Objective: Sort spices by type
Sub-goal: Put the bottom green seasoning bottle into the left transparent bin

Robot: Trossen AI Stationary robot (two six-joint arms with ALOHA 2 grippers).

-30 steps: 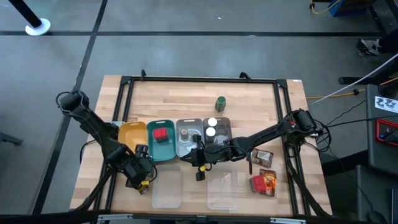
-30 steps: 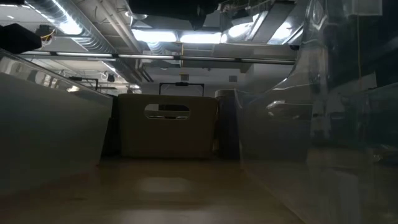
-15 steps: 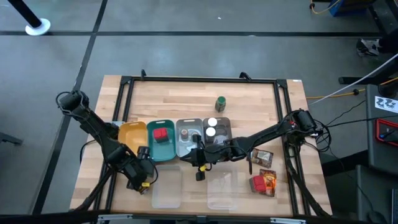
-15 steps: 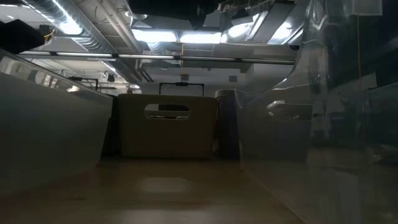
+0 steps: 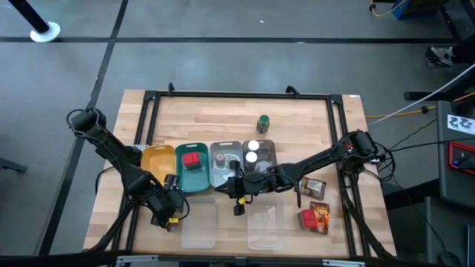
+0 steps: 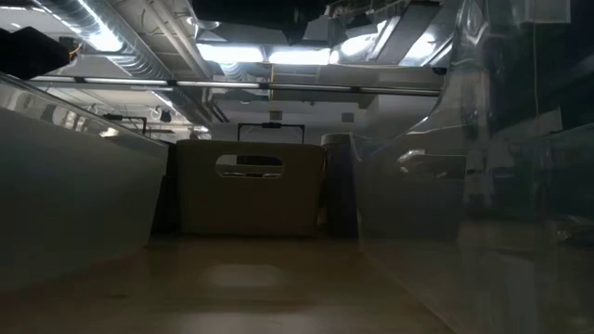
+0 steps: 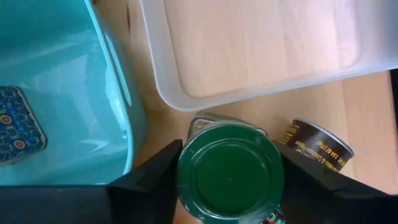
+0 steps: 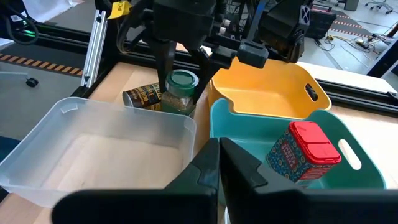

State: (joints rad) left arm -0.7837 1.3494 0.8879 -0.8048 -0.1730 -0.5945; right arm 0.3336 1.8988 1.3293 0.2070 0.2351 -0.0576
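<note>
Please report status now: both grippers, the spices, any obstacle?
Left gripper closing on green-capped jar, beside teal tray. Right gripper shut, empty. Brown-labelled jar lying close alongside.

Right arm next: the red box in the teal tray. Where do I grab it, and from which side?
Come from straight above. The red box stands alone in the teal tray, whose walls would likely block a level approach. Close on two opposite flat sides just under its lid; the flat faces should seat better than the corners. The right gripper is shut, so open it first.
</note>
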